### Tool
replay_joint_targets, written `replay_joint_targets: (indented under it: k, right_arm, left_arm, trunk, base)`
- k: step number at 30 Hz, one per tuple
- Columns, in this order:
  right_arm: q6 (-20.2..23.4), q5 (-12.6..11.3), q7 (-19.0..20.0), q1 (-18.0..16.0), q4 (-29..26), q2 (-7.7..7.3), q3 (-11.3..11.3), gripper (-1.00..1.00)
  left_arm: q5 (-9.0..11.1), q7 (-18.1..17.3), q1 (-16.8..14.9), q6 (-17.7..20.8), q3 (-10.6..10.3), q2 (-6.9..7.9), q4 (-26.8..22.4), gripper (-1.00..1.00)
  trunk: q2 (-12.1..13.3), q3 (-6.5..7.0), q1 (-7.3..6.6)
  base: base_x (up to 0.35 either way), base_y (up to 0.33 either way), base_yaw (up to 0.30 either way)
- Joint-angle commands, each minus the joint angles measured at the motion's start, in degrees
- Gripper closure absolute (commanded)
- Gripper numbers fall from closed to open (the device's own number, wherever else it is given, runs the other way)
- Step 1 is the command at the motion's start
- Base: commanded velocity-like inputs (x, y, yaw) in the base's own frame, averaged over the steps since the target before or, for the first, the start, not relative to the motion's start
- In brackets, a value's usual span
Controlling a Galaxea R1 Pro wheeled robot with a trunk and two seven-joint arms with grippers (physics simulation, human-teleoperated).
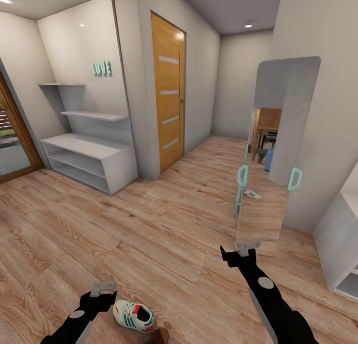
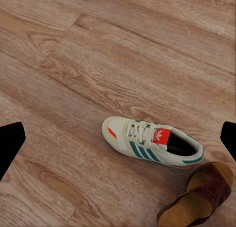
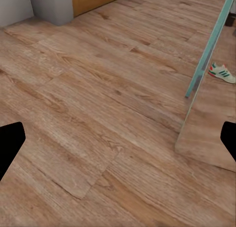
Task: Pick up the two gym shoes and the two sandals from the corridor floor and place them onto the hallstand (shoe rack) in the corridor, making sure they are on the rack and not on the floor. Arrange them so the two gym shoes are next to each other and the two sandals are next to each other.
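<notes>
Gym shoe: one sneaker (image 1: 133, 316) lies upright on the corridor floor (image 1: 149, 234), just beside the left gripper (image 1: 103, 287)
Sandal: a brown sandal (image 2: 199, 197) lies touching or nearly touching that sneaker's heel
Second sneaker: seen as a reflection in the standing mirror (image 1: 271, 155) — its true spot cannot be told
Hallstand: the hallstand (image 1: 87, 160) stands well apart, at the far wall; its two open shelves look bare
Left gripper: fingers spread, holding nothing, hanging over the shoe
Right gripper: right gripper (image 1: 247, 246) fingers spread, empty, near the mirror's foot
Progress: nothing racked yet — all four items appear left to move
</notes>
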Motion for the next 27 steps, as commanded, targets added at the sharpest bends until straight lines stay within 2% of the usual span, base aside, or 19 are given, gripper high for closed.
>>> replay_joint_targets:
  k: [1,7,11,14,15,19,21,25,27]
  right_arm:
    - [0.3,0.0,0.0,0.0,-0.1,-0.14,0.1,-1.00]
    - [0.3,0.2,0.4,0.0,-0.2,-1.23,0.0,-1.00]
    - [0.3,0.2,2.1,0.0,-0.2,-3.12,-0.2,-1.00]
    - [0.7,0.3,6.2,-0.1,-0.5,-4.96,-0.3,-1.00]
    - [1.4,0.3,8.9,-0.2,-1.1,-5.95,-0.4,-1.00]
    - [4.5,0.3,14.3,-0.9,-3.2,-8.01,-0.5,-1.00]
    - [7.7,0.3,17.6,-2.0,-4.6,-9.55,-0.6,-1.00]
    - [11.8,0.3,21.2,-4.1,-5.6,-10.90,-0.6,-1.00]
    - [15.5,0.3,24.7,-6.7,-6.2,-11.59,-0.6,-1.00]
  left_arm:
    - [-0.6,-0.2,0.0,-0.2,0.4,-0.03,0.0,-1.00]
    - [-1.3,-0.2,0.0,-0.3,0.2,0.06,0.0,-1.00]
    - [-2.2,-0.2,0.0,-0.3,-0.5,0.11,0.1,-1.00]
    - [-2.5,-0.2,0.0,-0.3,-1.0,0.07,0.1,-1.00]
    - [-2.6,-0.2,0.0,-0.3,-1.4,0.03,0.1,-1.00]
    - [-2.7,-0.2,0.0,-0.3,-2.3,0.01,0.1,-1.00]
    - [-2.8,-0.2,-0.1,-0.3,-3.2,0.03,0.1,-1.00]
    - [-2.8,-0.2,-0.1,-0.3,-4.1,0.08,0.1,-1.00]
    - [-2.8,-0.2,-0.1,-0.3,-4.7,0.16,0.1,-1.00]
  trunk:
    - [-0.4,-0.24,0.22]
    - [-2.8,-1.32,1.54]
    - [-4.5,-2.03,2.42]
    - [-5.7,-2.57,3.08]
    - [-6.1,-2.75,3.30]
    - [-7.7,-3.47,4.17]
    - [-8.5,-3.83,4.61]
    - [-10.1,-4.55,5.49]
    - [-10.9,-4.91,5.93]
  base:
    - [0.000,0.000,0.000]
    - [0.000,0.000,0.000]
    - [0.000,0.000,0.000]
    - [0.000,0.000,0.000]
    - [0.000,0.000,0.000]
    - [0.000,0.000,0.000]
    - [0.000,0.000,0.000]
    - [0.000,0.000,0.000]
    - [0.000,0.000,0.000]
